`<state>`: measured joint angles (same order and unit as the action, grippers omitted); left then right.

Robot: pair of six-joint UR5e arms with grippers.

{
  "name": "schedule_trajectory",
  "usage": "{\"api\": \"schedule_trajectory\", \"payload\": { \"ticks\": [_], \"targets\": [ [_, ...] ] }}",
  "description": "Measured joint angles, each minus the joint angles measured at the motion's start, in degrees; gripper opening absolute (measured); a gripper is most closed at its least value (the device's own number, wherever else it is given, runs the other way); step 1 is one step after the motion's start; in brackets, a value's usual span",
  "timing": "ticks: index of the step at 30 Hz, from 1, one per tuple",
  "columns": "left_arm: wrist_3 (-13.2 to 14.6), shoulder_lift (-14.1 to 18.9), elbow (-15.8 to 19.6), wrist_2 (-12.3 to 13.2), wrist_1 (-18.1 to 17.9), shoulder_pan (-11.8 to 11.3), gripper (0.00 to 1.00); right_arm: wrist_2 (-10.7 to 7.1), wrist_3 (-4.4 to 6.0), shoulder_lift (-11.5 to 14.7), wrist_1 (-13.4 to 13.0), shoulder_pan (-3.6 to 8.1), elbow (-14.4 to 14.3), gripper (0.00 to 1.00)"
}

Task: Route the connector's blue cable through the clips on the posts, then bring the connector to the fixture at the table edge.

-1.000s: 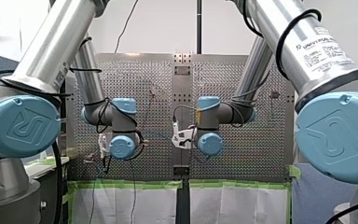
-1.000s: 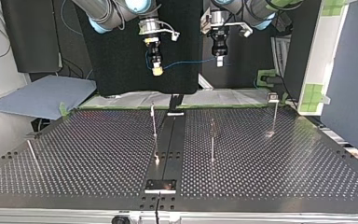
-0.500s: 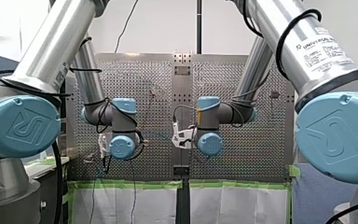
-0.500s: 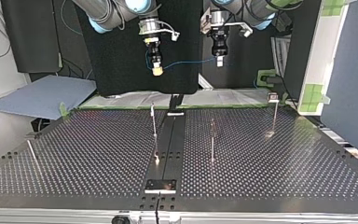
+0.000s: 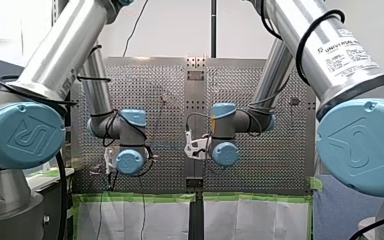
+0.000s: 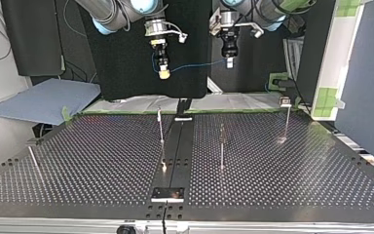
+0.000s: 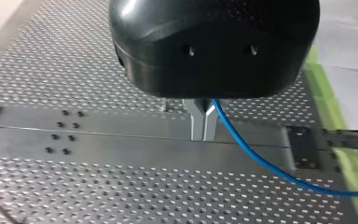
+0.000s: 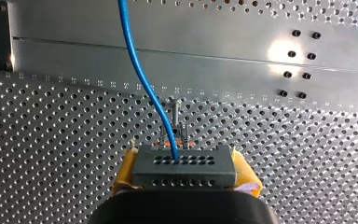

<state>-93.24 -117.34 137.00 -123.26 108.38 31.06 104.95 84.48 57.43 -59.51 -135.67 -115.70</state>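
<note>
a perforated metal table [image 6: 102,161] carries thin steel posts [image 6: 161,127]. above it, the yellow-padded right fingers [image 8: 126,170] clamp the grey, holed connector [image 8: 184,165]; the left fingers [image 7: 196,122], bare metal, pinch its blue cable [image 8: 140,79].

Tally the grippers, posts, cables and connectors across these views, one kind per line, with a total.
Grippers: 2, my right gripper and my left gripper
Posts: 4
Blue cable: 1
Connector: 1
Total: 8
</note>
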Motion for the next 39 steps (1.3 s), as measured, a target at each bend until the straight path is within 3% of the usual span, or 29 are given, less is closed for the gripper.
{"api": "schedule_trajectory", "payload": {
  "ticks": [18,28,35,39],
  "targets": [
    [0.0,-1.43,0.0,0.0,0.0,-0.02,0.0,0.0,0.11,-0.09,0.11,-0.06,0.09,0.0],
    [0.0,-1.43,0.0,0.0,0.0,-0.02,0.0,0.0,3.52,-4.01,4.03,-0.25,3.96,0.0],
    [0.0,-1.43,0.0,0.0,0.0,-0.02,0.0,0.0,3.94,-5.69,7.71,-0.25,5.12,0.0],
    [0.0,-1.43,0.0,0.0,0.0,-0.02,0.0,0.0,3.95,-5.76,8.45,-0.26,5.16,0.0]
  ]
}}
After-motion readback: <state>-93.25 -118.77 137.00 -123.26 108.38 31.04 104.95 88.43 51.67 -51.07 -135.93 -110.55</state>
